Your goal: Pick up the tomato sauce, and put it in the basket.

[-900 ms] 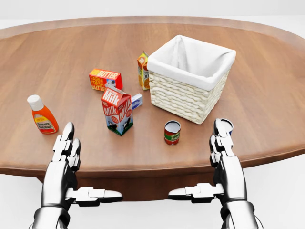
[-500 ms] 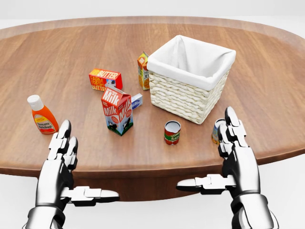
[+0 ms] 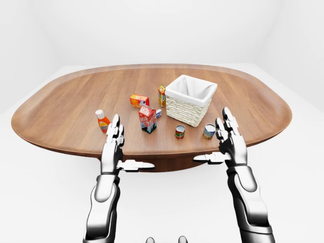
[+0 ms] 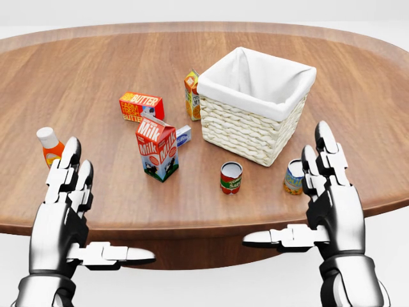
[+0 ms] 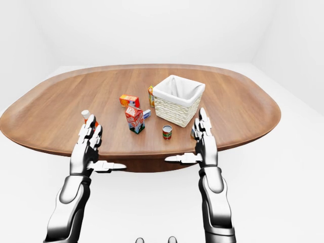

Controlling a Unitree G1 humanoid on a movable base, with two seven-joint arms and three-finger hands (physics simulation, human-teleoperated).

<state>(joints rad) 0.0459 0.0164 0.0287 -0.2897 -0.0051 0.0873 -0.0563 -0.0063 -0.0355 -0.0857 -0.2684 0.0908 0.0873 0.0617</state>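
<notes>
Approach step: the tomato sauce (image 4: 231, 177), a small red can, is standing untouched on the worktop (image 4: 96, 70) just below the basket (image 4: 254, 102) in the head view. Both the left hand (image 4: 67, 204) and the right hand (image 4: 329, 192) are hovering with fingers spread wide, holding nothing. The next move is likely calling for the right hand to be reaching leftward to the can.

You're in a bare white sim room w/ one oval wooden table (image 3: 61, 114), groceries and a basket (image 4: 252, 121) on it.
</notes>
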